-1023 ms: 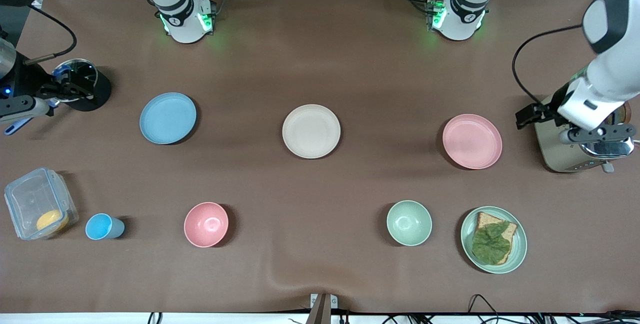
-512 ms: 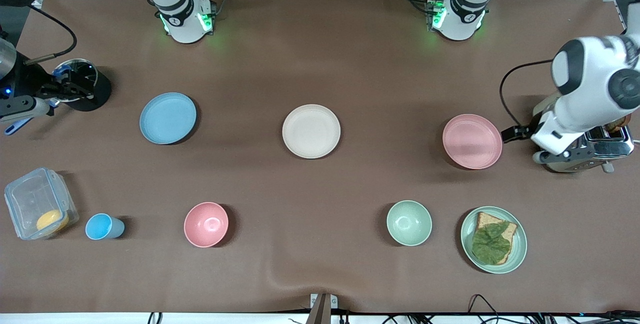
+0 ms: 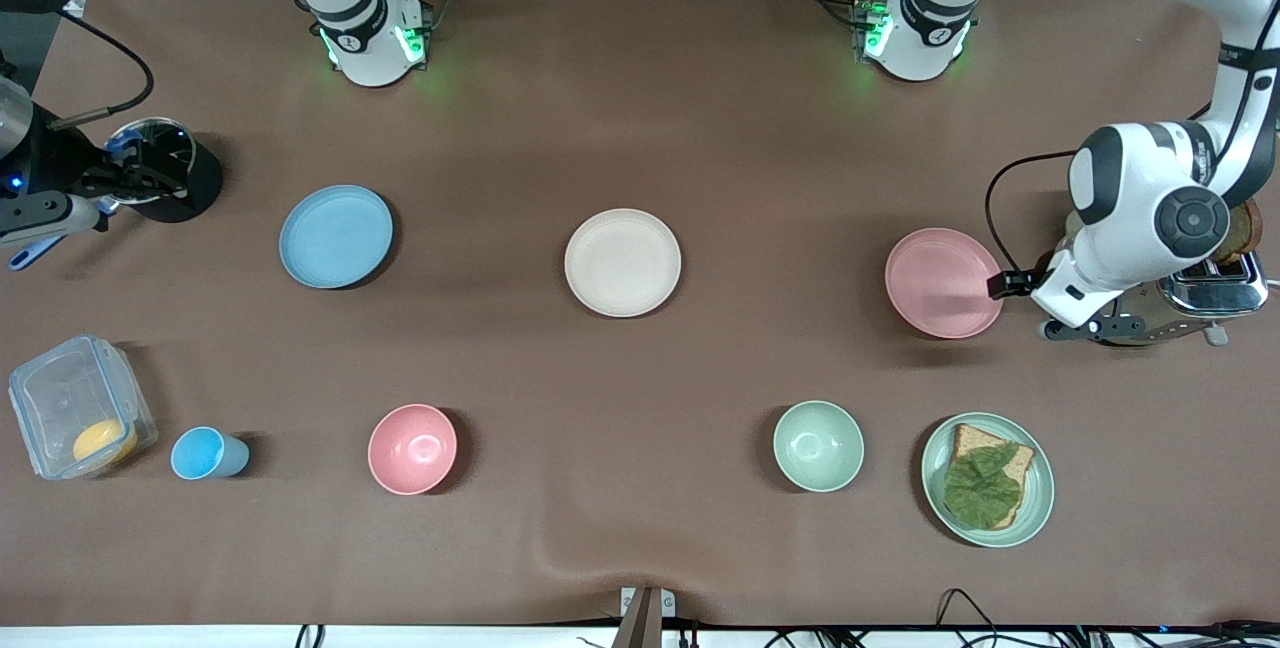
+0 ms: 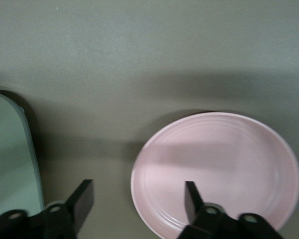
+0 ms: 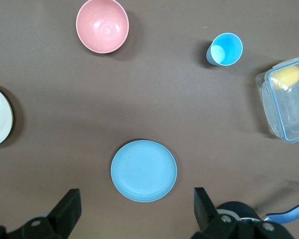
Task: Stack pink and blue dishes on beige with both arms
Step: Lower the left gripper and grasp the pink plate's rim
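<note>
Three flat plates lie in a row on the brown table: the blue plate (image 3: 335, 235) toward the right arm's end, the beige plate (image 3: 622, 261) in the middle, the pink plate (image 3: 943, 283) toward the left arm's end. My left gripper (image 3: 1075, 326) hangs low beside the pink plate, between it and a toaster. It is open (image 4: 138, 199); one finger (image 4: 192, 196) shows against the pink plate (image 4: 217, 172), the other against bare table. My right gripper (image 3: 140, 173) waits high at the right arm's end, open (image 5: 135, 209) and holding nothing, with the blue plate (image 5: 143, 170) below.
A toaster (image 3: 1195, 298) stands right by the left gripper. Nearer the front camera sit a green plate with bread and a leaf (image 3: 988, 478), a green bowl (image 3: 818, 445), a pink bowl (image 3: 412, 448), a blue cup (image 3: 205, 453) and a clear box (image 3: 75, 418). A black round object (image 3: 180, 183) stands under the right gripper.
The left arm has swung from over the toaster down toward the pink plate's edge. The right arm and all dishes have not moved.
</note>
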`<state>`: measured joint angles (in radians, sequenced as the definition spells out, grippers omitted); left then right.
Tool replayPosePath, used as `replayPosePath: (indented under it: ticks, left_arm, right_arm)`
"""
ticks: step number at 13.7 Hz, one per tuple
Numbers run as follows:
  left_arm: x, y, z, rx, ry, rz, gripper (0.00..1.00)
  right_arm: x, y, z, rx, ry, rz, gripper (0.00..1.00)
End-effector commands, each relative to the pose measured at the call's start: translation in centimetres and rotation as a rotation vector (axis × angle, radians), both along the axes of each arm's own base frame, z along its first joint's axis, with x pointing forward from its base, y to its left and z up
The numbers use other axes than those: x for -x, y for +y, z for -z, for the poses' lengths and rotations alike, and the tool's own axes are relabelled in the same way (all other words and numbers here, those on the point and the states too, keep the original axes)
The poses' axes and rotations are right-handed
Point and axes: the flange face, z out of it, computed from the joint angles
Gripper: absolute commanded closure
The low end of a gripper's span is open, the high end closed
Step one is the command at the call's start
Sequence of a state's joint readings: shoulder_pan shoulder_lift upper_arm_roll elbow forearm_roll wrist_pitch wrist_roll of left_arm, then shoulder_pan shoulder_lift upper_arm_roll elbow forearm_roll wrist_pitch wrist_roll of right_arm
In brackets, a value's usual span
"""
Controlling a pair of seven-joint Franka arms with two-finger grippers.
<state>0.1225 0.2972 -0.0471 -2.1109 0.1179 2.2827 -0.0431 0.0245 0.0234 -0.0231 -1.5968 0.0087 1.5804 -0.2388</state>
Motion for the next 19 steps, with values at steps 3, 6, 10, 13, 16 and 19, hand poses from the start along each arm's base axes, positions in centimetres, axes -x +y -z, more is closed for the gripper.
replayPosePath:
  ticks: [3, 6, 10, 13, 16, 19]
  left_arm:
    - [0.4, 2.0, 3.9, 0.005, 0.037, 0.002, 0.36]
    - [0.6, 2.0, 5.4, 0.01, 0.05, 0.002, 0.37]
    - [0.9, 1.8, 7.1, 0.021, 0.074, -0.004, 0.44]
    - [0.9, 1.7, 7.2, 0.022, 0.072, -0.003, 0.59]
    - [0.7, 1.7, 7.4, 0.023, 0.072, -0.005, 0.74]
    - [0.7, 1.2, 8.0, 0.026, 0.082, -0.003, 0.94]
  right_arm:
    - [0.0, -0.2, -0.3, 0.007, 0.003, 0.002, 0.0]
    - [0.0, -0.2, -0.3, 0.007, 0.005, 0.002, 0.0]
    - [0.0, -0.2, -0.3, 0.007, 0.006, 0.005, 0.0]
    - [0.0, -0.3, -0.3, 0.007, 0.009, 0.01, 0.0]
    - [0.1, -0.2, -0.2, 0.007, 0.012, 0.01, 0.0]
    - [0.0, -0.3, -0.1, 0.007, 0.014, 0.01, 0.0]
